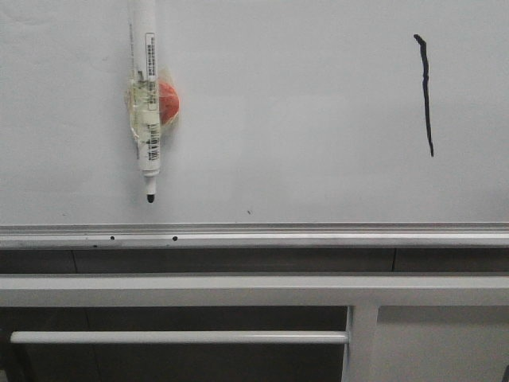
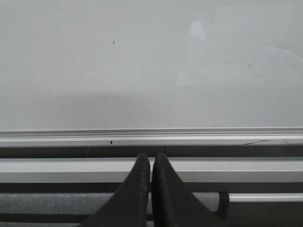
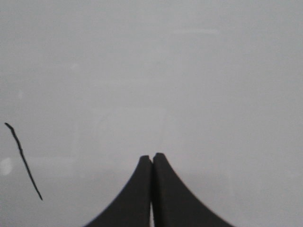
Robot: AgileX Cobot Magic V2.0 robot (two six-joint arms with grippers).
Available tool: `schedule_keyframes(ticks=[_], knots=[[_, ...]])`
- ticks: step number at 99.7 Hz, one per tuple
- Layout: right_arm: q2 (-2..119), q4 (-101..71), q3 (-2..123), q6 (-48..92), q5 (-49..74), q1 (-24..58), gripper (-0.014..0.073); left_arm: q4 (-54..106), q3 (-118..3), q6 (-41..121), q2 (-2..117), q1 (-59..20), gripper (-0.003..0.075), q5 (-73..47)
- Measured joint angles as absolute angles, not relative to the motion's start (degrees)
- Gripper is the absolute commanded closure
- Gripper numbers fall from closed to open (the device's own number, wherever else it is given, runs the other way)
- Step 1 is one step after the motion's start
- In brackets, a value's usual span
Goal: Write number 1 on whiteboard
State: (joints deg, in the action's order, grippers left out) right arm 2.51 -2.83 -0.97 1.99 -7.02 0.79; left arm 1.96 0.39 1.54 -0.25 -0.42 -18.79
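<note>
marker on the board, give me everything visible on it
The marker is white-barrelled with a barcode label and a black tip pointing down, uncapped. It hangs upright on the whiteboard, left of the number 1, bound by clear tape to an orange-red round piece, perhaps a magnet. Its top runs out of frame. No end effector touches it.

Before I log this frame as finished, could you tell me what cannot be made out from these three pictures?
- Marker: its upper end is cut off by the front view's top edge, so what holds it is unseen.
- Orange-red object behind the marker: partly hidden by tape and barrel; unidentifiable.
- Marker label print: too small to read.
- Whiteboard: top and sides cut off in every view.
- Left gripper and right gripper: absent from the front view; only closed fingertips show in the wrist views.
</note>
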Motion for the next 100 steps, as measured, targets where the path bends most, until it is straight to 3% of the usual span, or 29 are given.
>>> schedule_keyframes(ticks=[37,56,100], knots=[[-0.5,-2.8,-1.0,-0.5,14.6,-5.6,0.0657,2.0,0.4,1.5,-0.2,-0.4,0.0741,-18.8],[-0.5,-2.8,-1.0,-0.6,17.4,-10.3,0.0657,2.0,0.4,1.5,-0.2,-0.4,0.0741,-18.8],[-0.7,-0.4,-0.8,0.0,19.2,-10.4,0.0657,2.0,0.4,1.5,-0.2,-0.4,0.0741,-18.8]])
